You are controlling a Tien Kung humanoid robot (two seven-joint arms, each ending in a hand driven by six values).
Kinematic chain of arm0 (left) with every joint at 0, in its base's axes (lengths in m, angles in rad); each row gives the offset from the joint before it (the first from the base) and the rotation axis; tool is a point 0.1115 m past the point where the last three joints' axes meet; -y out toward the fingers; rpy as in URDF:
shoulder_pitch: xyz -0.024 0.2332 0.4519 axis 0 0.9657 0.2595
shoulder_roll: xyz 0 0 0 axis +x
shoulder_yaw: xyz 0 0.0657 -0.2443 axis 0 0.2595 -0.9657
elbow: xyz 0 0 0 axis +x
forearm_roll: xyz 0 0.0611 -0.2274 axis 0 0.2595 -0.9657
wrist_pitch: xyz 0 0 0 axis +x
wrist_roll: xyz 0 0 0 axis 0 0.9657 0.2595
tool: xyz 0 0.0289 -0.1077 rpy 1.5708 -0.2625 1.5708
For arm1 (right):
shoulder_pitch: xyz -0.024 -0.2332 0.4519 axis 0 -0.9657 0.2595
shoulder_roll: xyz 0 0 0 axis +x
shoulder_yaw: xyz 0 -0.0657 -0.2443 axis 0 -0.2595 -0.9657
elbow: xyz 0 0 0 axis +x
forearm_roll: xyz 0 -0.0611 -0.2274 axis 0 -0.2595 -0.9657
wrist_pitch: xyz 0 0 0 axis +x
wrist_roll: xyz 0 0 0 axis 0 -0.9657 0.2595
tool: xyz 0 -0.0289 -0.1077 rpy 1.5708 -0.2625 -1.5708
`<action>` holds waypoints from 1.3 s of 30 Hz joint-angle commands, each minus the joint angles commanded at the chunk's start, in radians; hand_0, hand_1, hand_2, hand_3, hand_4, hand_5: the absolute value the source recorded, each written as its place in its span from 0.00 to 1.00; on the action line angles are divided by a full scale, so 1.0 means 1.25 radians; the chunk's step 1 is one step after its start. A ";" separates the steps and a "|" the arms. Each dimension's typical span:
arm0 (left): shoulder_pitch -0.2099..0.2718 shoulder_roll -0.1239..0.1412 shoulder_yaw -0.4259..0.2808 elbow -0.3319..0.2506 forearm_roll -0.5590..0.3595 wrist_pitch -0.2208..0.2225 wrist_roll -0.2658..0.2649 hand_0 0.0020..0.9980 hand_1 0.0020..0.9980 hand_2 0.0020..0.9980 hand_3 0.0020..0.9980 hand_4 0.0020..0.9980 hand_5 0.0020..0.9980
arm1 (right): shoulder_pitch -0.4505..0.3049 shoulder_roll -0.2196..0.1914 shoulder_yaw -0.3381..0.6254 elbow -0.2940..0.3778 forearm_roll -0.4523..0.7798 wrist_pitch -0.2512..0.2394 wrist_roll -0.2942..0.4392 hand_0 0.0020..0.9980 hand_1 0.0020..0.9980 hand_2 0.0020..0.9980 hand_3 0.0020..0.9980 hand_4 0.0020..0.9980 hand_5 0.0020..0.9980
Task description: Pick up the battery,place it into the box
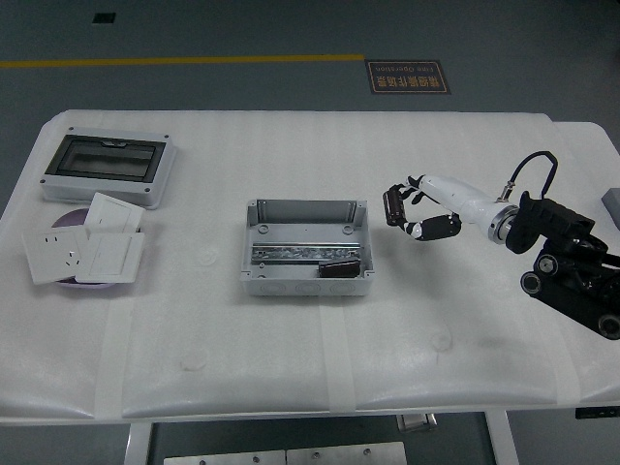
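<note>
Right of the box (308, 249), the right hand (418, 210) hovers above the table (291, 339) — fingers curled around a dark battery (393, 205), just beside the box's right wall.

Your box (308, 247) sits mid-table, one small block (340, 268) inside its 4 o'clock corner. At 3 o'clock of it, the right hand (415, 213) with the battery (393, 205). At 9–10 o'clock, well apart: lidded enclosure (108, 166), switch plates (87, 250) just in front.
</note>
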 joint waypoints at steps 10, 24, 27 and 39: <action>0.004 -0.003 -0.008 0.000 0.008 -0.001 0.004 0.65 0.66 0.57 0.64 0.67 0.26 | -0.131 0.074 0.205 0.179 -0.048 0.009 -0.042 0.81 0.70 0.75 0.72 0.25 0.28; 0.004 0.000 -0.017 0.000 0.015 0.000 0.004 0.65 0.66 0.57 0.64 0.67 0.27 | -0.123 0.131 0.210 0.180 -0.187 -0.010 -0.086 1.00 1.00 1.00 1.00 1.00 0.66; 0.005 0.000 -0.019 0.000 0.016 0.000 0.005 0.65 0.66 0.57 0.64 0.67 0.27 | -0.122 0.126 0.208 0.182 -0.179 -0.013 -0.084 1.00 1.00 1.00 1.00 1.00 0.66; 0.004 0.000 -0.017 0.000 0.014 0.000 0.003 0.65 0.66 0.57 0.64 0.67 0.26 | -0.136 0.104 0.266 0.193 -0.060 -0.022 -0.047 1.00 1.00 1.00 1.00 1.00 0.70</action>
